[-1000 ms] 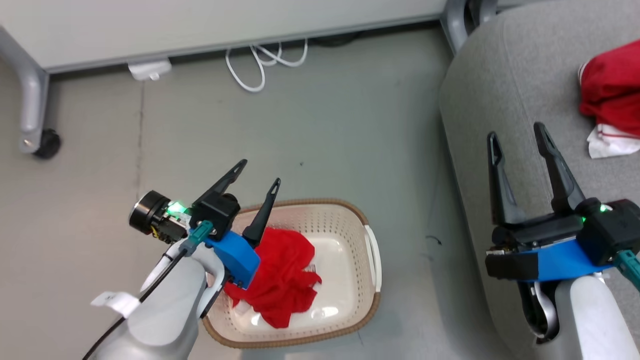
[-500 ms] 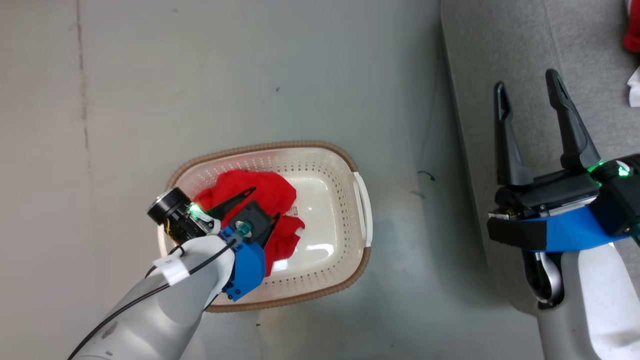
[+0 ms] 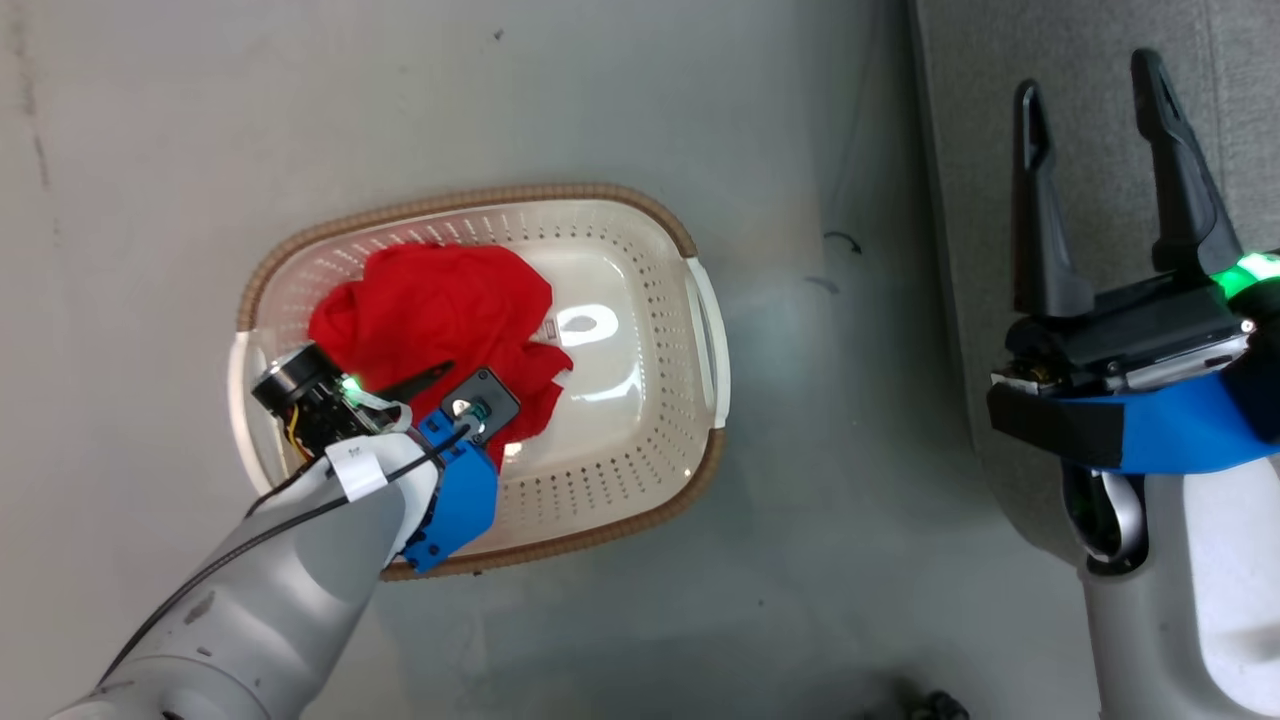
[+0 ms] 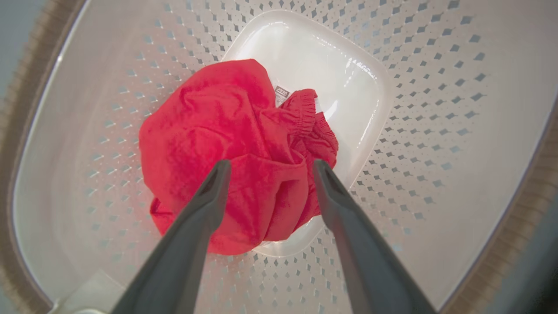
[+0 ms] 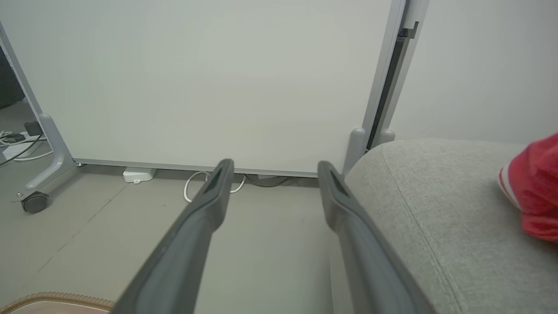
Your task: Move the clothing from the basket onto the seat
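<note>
The left gripper (image 4: 270, 165), fingers spread wide, hangs over a red garment (image 4: 209, 131) bunched at the basket's (image 3: 600, 480) 9 o'clock side; the label (image 4: 282, 92) beside it is unreadable. At 3 o'clock the right gripper (image 3: 1090, 80), spread and empty, hovers above the seat (image 5: 436, 196), where a second red garment (image 5: 536, 192) lies.

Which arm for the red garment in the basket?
Left: the left gripper points open into the basket, fingers straddling the red garment. The right gripper is open by the seat, away from it.
</note>
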Tool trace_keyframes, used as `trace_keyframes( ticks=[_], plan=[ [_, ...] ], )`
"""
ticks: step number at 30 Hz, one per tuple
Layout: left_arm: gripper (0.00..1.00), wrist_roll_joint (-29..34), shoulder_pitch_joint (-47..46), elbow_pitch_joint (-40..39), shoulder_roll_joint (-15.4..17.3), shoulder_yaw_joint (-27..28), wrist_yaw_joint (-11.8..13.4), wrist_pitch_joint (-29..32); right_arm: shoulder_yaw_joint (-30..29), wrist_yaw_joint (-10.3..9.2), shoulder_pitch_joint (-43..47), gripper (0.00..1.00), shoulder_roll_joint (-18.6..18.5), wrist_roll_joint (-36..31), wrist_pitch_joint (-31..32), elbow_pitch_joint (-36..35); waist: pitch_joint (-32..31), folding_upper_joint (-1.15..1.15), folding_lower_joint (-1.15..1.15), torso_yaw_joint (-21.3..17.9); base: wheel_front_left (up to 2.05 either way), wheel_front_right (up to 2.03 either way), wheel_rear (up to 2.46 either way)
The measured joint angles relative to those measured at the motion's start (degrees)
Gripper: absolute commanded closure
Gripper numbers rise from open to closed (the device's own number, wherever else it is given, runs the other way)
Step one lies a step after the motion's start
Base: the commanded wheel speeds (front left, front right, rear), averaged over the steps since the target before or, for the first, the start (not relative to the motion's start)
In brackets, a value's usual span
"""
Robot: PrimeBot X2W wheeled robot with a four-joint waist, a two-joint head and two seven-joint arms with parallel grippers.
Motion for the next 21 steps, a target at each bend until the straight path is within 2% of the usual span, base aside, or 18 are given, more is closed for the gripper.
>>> trace_keyframes(
  ticks=[7,21],
  plan=[
    [0.0,-0.1,-1.7,1.2,1.4,-2.5,0.0,2.8,-0.3,0.0,-1.2,0.0,0.0,0.0,0.0,-1.3,5.0,0.0,0.0,-1.3,0.0,0.0,0.0],
    [0.0,1.4,-6.6,2.5,2.9,-3.4,0.0,5.3,-1.8,0.01,-1.8,0.0,0.2,0.0,0.0,-3.4,12.1,0.0,0.0,-2.9,0.0,0.0,0.0]
  ],
)
